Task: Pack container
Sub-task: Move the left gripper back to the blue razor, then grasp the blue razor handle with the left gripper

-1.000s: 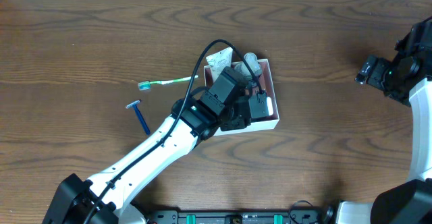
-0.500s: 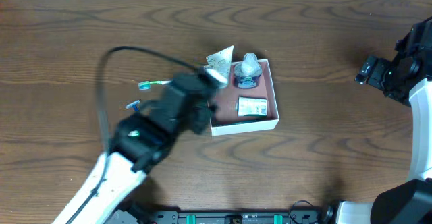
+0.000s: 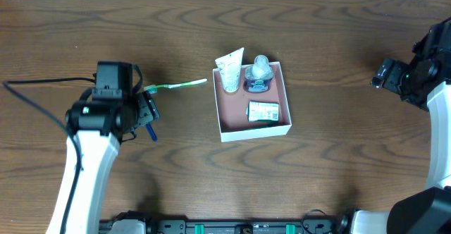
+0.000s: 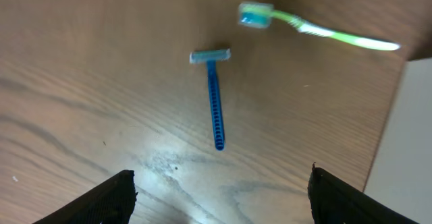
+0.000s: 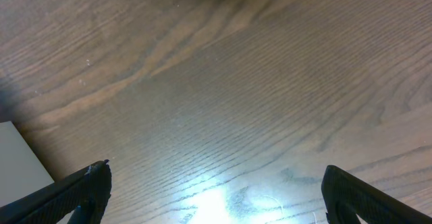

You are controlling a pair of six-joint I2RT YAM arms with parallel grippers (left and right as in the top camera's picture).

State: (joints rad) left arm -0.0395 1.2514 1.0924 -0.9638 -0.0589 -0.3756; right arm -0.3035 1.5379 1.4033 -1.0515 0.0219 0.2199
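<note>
Even overhead light, sharp; bright glare on table (image 5: 216, 200) in wrist views; toothbrush (image 4: 317, 30) slightly blurred.

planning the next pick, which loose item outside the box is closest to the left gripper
The blue razor: it lies just ahead of the open left gripper, handle end toward it. The green toothbrush lies farther off, beyond the razor's head.

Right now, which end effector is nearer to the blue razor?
Left. The left end effector hovers right by the blue razor; the right end effector is far off, beyond the container.
</note>
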